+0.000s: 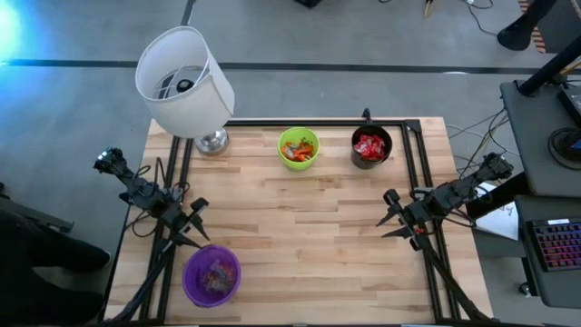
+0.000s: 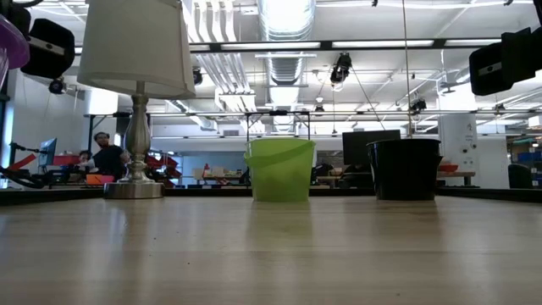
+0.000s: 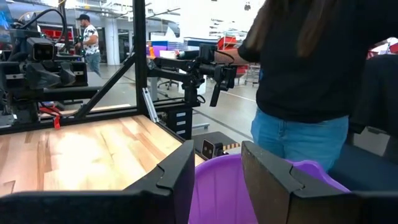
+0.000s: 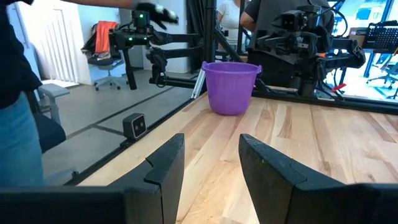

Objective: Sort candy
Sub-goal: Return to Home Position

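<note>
Pale butcher-block planks make up the table (image 1: 309, 227), with a white-shaded lamp (image 1: 186, 82) at its far left corner. We see no loose piece on the wood. The orange candy (image 1: 297, 153) lies in the green bucket (image 1: 282, 145), the red candy (image 1: 369, 145) in the black bucket (image 1: 355, 154) beside it, and the mixed candy (image 1: 215, 275) in the purple bucket (image 1: 187, 272) near the front left corner. Our left gripper (image 1: 197, 222) hangs at the left edge just beside the purple bucket, fingers parted and holding nothing. Our right gripper (image 1: 390, 214) waits at the right edge, apart from the black bucket, also spread with nothing between its fingers. We judge each sweet to be very light and soft inside a crinkly, slippery wrapper. We would pinch one gently across its fuller middle rather than by a wrapper tail, which would likely slide or crumple.
</note>
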{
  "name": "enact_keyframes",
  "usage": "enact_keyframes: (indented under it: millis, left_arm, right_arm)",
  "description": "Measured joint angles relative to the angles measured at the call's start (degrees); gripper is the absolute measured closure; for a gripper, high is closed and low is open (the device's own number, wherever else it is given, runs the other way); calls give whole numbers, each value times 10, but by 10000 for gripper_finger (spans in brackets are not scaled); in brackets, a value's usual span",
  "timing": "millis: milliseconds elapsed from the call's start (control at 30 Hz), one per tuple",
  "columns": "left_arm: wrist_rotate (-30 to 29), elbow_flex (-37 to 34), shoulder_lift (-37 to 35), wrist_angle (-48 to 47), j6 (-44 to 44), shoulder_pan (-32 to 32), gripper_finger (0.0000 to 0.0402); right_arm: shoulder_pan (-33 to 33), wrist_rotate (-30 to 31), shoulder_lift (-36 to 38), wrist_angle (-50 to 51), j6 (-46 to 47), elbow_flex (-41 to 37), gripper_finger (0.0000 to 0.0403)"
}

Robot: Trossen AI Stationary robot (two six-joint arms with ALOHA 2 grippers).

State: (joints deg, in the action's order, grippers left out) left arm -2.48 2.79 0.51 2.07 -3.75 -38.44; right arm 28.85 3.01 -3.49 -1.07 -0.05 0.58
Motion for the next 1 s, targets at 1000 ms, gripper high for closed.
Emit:
enact_keyframes:
  millis: [1000]
  left_arm:
    - [2,-22,-5,-6,1,0,287]
  right_arm:
    - [1,3,35,-26,0,-1,257]
